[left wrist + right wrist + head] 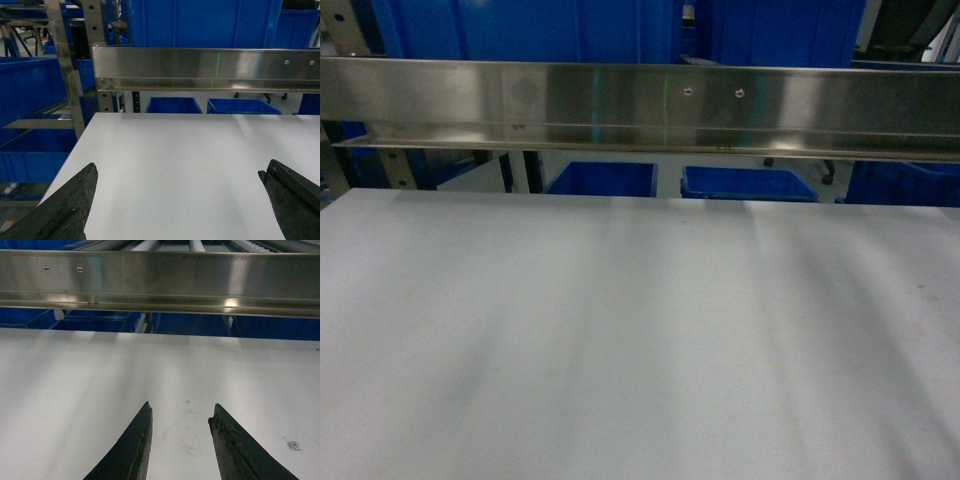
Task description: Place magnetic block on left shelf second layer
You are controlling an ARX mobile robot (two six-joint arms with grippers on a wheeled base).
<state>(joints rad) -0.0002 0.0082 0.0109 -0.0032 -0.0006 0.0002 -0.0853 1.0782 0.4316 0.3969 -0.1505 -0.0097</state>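
Magnetic block: not to be seen in any of the three views, neither on the table nor between any jaws.
Left shelf (pixel 75 90): a stainless-steel rack with perforated uprights, standing beyond the far-left corner of the table, ahead and to the left of the left gripper's jaws.
Steel front rail (pixel 640 105): a long horizontal beam of that racking, crossing the whole width ahead of both pairs of jaws and above the table's far edge; two screw heads show on its face.
Roller rails (pixel 197 245): white rollers just visible above the beam in the right wrist view.
Blue crates (pixel 27 85): large plastic bins on the rack's levels to the left of the left jaws; more blue bins (pixel 748 184) sit behind and below the beam.
Left gripper (pixel 180 200): jaws spread wide apart, nothing between them, poised over the white table (pixel 640 340).
Right gripper (pixel 181 437): jaws parted by a moderate gap, holding nothing, bare tabletop with faint scuffs showing between them.
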